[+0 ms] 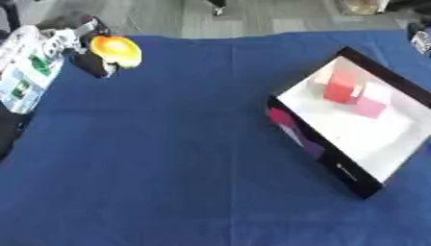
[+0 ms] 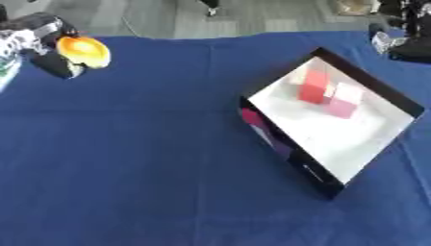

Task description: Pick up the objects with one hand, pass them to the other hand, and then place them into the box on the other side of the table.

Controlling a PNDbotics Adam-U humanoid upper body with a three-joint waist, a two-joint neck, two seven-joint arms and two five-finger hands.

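I note the left hand (image 1: 84, 57) curled round an orange-yellow object (image 1: 115, 51), apparently clasped; the box (image 1: 336, 168) holds red and pink blocks (image 1: 341, 89).

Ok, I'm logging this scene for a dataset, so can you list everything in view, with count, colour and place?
Tablecloth: one, blue, covering the table.
Box: one, black walls with a white floor, on the table's right side, set askew.
Red block: one, red, inside the box near its far end.
Pink block: one, pink, inside the box, right beside the red block.
Round object: one, orange and yellow, at the far left, held off the cloth.
Left robot arm: one, white with green marks, at the left edge.
Left robot hand: one, black, far left, fingers curled round the round object.
Right robot hand: one, dark with silver, upper right corner; fingers unclear.
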